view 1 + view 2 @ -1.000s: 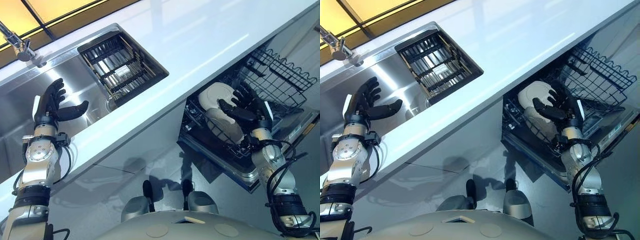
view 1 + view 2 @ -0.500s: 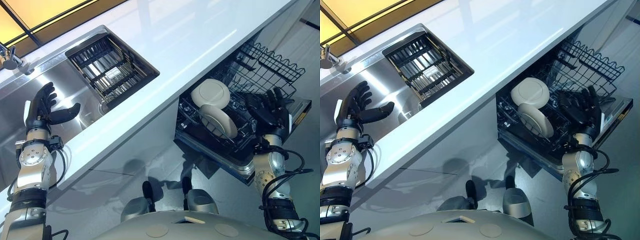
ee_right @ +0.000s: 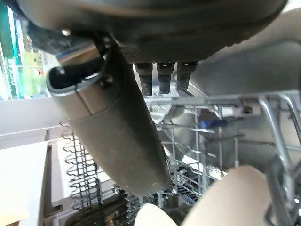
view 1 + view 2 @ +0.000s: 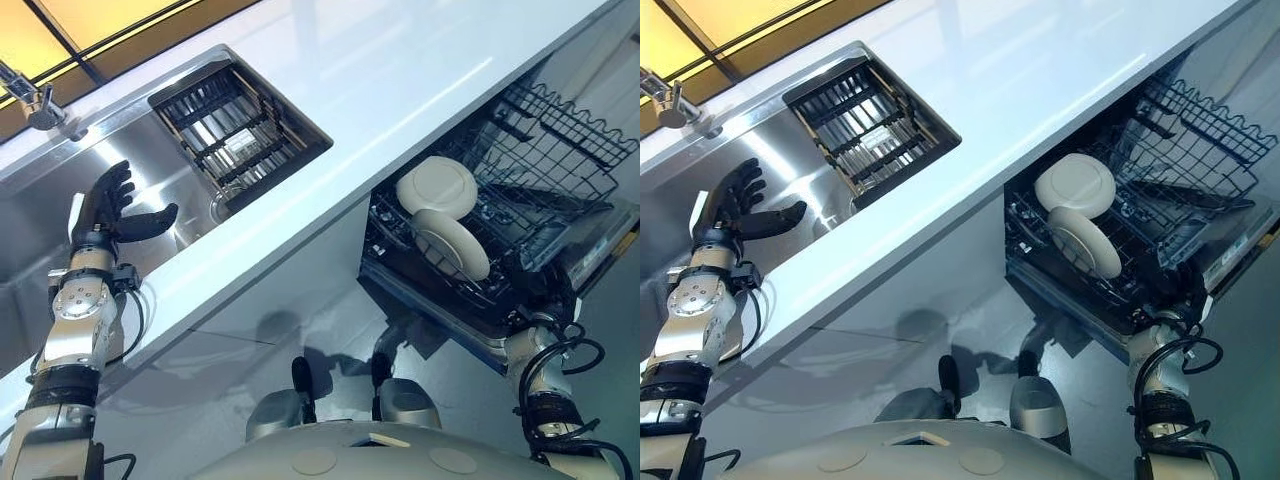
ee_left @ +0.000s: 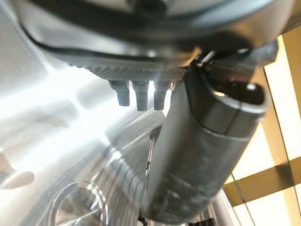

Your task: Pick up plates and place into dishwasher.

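Note:
Two white plates stand on edge in the dishwasher's lower rack (image 4: 560, 150): a round one (image 4: 437, 185) behind and a tilted one (image 4: 452, 245) in front. From the right wrist view the same plates (image 3: 235, 197) sit below my right hand (image 3: 117, 122), which hangs low by the rack's front edge. That hand is open, its thumb and fingers straight and holding nothing. My left hand (image 4: 105, 205) hovers open over the steel sink (image 4: 40, 235), fingers spread and thumb out, also empty.
A dark dish rack (image 4: 235, 135) fills the sink's right end. The faucet (image 4: 35, 100) stands at the far left. The white countertop (image 4: 380, 70) runs diagonally above the open dishwasher, whose door (image 4: 470, 325) juts out low.
My right hand has drawn back from the plates and dropped toward the rack's front edge. The left hand holds its place over the sink. The camera has shifted a little.

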{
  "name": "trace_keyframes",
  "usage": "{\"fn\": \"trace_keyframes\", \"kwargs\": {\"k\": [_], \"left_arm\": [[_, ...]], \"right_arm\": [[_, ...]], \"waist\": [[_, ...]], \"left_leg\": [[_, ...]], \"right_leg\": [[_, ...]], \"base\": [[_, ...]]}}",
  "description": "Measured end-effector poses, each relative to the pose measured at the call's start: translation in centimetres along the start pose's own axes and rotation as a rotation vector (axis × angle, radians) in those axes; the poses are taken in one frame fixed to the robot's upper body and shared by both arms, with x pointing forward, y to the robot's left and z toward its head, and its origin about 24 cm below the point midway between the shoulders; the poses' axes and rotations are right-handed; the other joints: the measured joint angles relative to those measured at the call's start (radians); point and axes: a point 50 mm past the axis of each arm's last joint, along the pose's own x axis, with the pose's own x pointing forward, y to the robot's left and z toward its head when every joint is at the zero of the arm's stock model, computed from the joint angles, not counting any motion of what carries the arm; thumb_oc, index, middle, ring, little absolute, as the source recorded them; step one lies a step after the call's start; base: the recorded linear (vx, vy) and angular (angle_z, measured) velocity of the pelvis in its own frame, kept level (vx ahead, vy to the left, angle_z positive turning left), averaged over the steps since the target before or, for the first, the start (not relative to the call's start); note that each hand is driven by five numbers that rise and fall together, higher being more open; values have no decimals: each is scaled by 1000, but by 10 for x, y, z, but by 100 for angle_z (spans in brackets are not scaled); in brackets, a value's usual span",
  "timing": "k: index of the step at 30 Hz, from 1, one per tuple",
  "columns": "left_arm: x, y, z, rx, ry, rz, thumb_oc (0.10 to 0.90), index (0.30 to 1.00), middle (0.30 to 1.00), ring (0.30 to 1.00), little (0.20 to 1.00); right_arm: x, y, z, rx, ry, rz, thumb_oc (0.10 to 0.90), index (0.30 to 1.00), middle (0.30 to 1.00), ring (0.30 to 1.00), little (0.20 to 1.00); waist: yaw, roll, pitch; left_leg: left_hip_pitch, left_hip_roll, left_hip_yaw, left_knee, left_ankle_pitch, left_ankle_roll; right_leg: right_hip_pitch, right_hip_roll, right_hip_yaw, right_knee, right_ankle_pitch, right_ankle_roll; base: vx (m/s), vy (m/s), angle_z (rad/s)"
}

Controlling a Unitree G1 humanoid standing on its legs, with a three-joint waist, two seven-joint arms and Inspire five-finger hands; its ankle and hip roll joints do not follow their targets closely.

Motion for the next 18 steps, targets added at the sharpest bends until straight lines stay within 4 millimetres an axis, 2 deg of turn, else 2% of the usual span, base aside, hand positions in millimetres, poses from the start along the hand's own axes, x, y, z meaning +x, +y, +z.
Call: {"fn": "trace_keyframes", "kwargs": {"k": [7,9,16,18], "left_arm": [[9,-8,13,-6,-40,-41,800,900,900,900,900],[14,-8,23,-11,-70,-43,800,900,900,900,900],[25,-3,43,-9,-112,-33,800,900,900,900,900],[27,-2,47,-7,-124,-29,800,900,900,900,900]], "right_arm": [[15,-12,10,-62,-8,-73,800,900,900,900,900],[20,-13,16,-42,-7,-90,800,900,900,900,900],[23,-6,25,120,-33,-44,800,900,900,900,900],[21,4,30,156,-56,19,800,900,900,900,900]], "waist": [[12,3,17],[13,6,43],[10,8,103],[9,10,115]], "left_leg": [[-23,0,-24,0,11,-5],[-29,1,-36,1,15,-10],[-46,5,-55,1,28,-15],[-49,5,-52,0,29,-14]], "right_leg": [[1,1,-32,-12,-1,2],[1,3,-42,-12,-1,1],[-6,8,-51,-12,6,-8],[-8,8,-50,-14,10,-8]], "base": [[-2,-47,15],[-17,-43,14],[-14,-25,5],[-20,-5,-5]]}}
